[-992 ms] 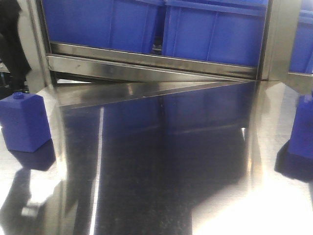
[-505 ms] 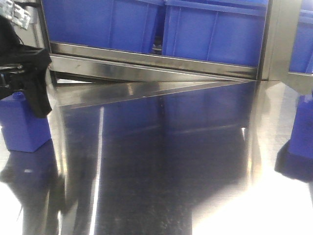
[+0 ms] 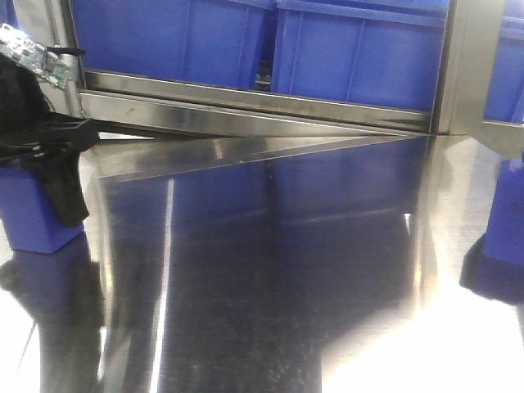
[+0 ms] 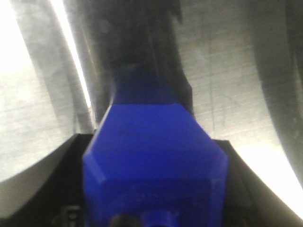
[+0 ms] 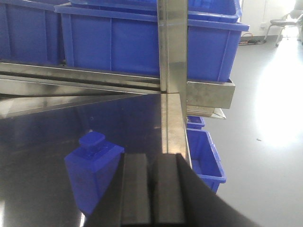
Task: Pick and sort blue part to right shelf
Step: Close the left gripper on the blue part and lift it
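Observation:
A blue part [image 3: 29, 223] stands at the far left of the steel tabletop [image 3: 270, 270]. My left gripper [image 3: 37, 205] has come down over it. One black finger [image 3: 67, 192] hangs along its right side. In the left wrist view the same blue part [image 4: 156, 142] fills the space between the spread jaws of the left gripper [image 4: 156, 194]. A second blue part [image 5: 92, 172] stands just left of my right gripper [image 5: 152, 158], whose pads are pressed together with nothing between them. The right shelf [image 3: 246, 110] runs along the back with its steel rail and blue bins [image 3: 352, 57].
The second blue part [image 3: 508, 217] is cut off by the front view's right edge. A steel post [image 5: 173, 47] rises at the tabletop's right end. Beyond that edge a blue bin [image 5: 203, 158] sits on the floor. A chair [image 5: 284, 21] stands far off.
The left arm came in from the upper left and sank down over the left blue part, hiding its knob. The part itself has stayed in place.

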### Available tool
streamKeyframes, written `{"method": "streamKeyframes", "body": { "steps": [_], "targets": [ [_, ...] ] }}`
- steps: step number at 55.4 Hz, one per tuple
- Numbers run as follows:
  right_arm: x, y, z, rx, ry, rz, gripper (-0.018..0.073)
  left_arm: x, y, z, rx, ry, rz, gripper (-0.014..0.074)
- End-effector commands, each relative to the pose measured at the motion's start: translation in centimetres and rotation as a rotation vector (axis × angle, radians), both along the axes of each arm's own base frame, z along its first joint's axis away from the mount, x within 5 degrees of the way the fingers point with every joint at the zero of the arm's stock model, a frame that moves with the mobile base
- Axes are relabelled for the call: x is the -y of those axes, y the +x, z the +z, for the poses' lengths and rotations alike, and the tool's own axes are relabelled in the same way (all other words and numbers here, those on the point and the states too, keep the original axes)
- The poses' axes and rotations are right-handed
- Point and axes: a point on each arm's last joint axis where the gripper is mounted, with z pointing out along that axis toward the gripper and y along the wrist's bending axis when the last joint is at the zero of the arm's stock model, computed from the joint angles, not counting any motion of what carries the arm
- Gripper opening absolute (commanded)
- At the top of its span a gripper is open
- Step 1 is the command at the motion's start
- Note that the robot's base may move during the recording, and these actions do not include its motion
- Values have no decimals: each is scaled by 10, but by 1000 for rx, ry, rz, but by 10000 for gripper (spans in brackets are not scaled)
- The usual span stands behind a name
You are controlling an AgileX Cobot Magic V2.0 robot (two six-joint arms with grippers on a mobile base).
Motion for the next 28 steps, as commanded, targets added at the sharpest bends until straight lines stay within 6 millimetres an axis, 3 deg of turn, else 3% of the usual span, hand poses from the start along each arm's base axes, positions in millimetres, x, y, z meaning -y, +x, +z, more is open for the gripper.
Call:
{"method": "streamKeyframes", "body": {
  "steps": [1, 14, 28],
  "targets": [
    [1, -2, 12, 117, -7, -9, 41, 3, 0, 22, 64, -34, 2, 326],
    [1, -2, 12, 116, -7, -9, 41, 4, -1, 36, 40, -31, -9, 316],
    [1, -2, 14, 143, -5, -11, 41, -8, -28, 94, 268, -55, -15, 316]
  ]
}}
